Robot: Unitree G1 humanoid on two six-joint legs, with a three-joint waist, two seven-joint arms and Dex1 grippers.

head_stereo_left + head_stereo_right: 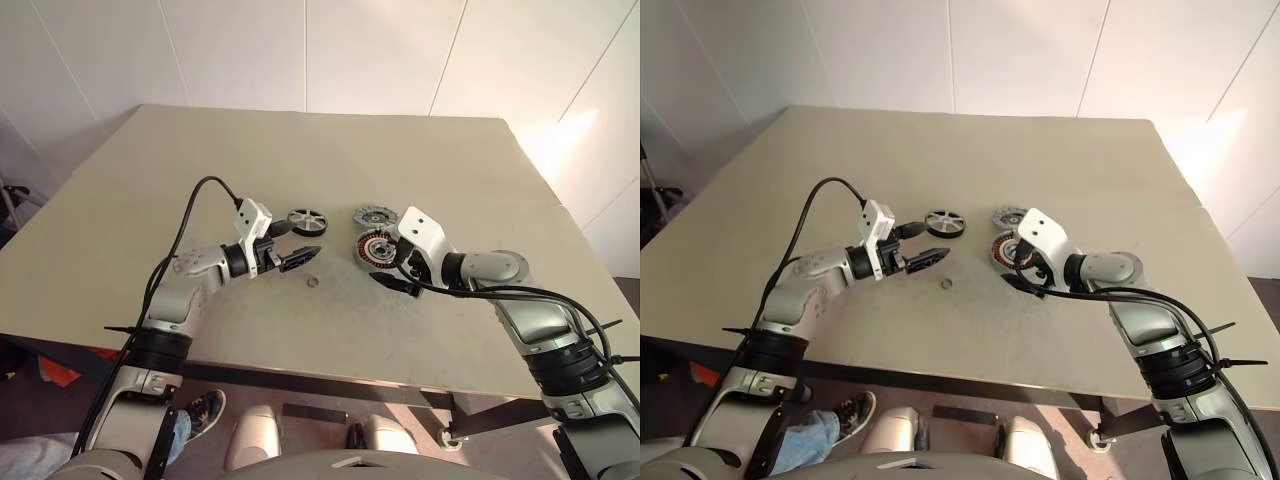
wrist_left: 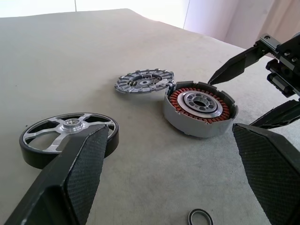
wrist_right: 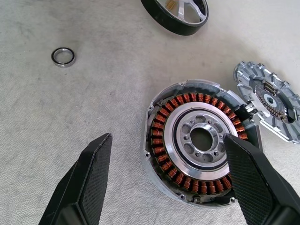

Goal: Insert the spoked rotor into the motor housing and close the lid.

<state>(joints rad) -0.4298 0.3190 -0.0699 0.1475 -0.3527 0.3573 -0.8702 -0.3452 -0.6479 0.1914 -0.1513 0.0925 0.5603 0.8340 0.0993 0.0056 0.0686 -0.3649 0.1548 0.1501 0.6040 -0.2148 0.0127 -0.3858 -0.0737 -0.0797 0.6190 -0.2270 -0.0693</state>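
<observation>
Both grippers — left (image 1: 296,246), right (image 3: 164,180) — gape empty; motor housing (image 3: 199,140) carries no legible markings.

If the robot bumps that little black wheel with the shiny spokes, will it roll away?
Probably not. The spoked rotor lies flat on the table, so a nudge would likely slide it rather than roll it. Its metal spokes look stiff, not bendy. The smooth black rim might slip a little between the fingers.
</observation>
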